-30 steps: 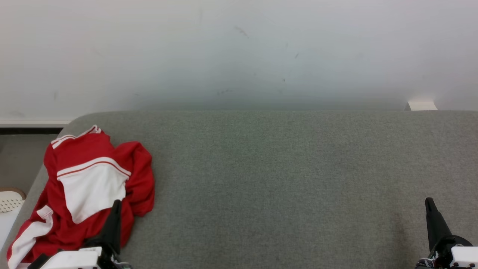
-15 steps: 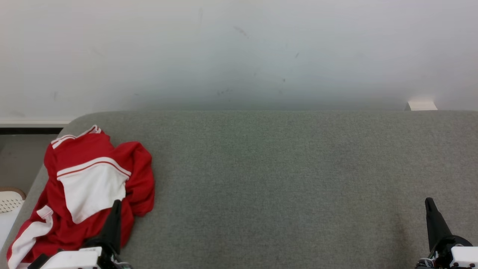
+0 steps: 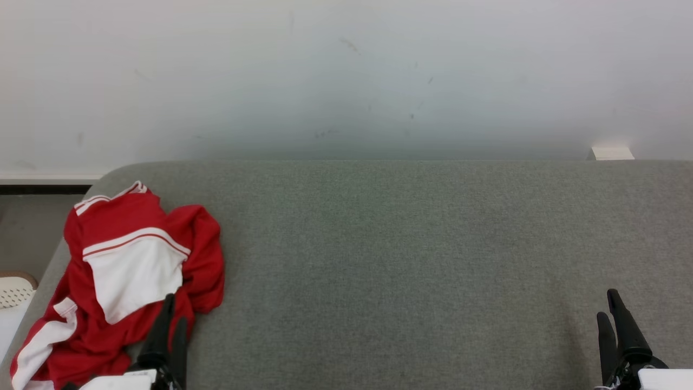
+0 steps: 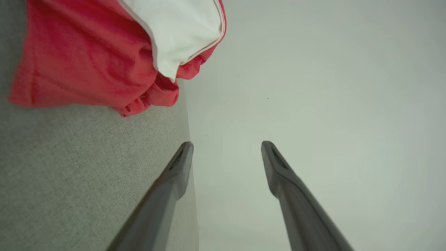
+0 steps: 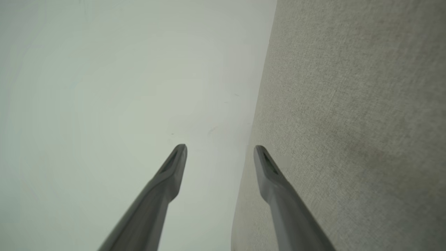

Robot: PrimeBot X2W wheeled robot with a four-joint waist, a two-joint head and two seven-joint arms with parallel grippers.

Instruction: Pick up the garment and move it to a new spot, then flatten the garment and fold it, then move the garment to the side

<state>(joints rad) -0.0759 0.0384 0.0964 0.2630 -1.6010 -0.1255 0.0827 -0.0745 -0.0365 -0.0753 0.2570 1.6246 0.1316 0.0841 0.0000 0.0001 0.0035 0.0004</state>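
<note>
Opening jaws: left gripper (image 3: pixel 175 309) and right gripper (image 3: pixel 606 304), pressed together a second ago, now stand spread and empty.
Garment: crumpled red-and-white jersey (image 3: pixel 130 265), at left end of grey felt tabletop (image 3: pixel 406 260).
Meaning: pickup seems about to begin.

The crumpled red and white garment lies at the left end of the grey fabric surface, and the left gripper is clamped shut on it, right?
Not quite. The left gripper is open and holds nothing: the left wrist view shows its fingers apart, the crumpled red and white garment lying beyond their tips. It does lie at the left end of the grey fabric surface.
</note>
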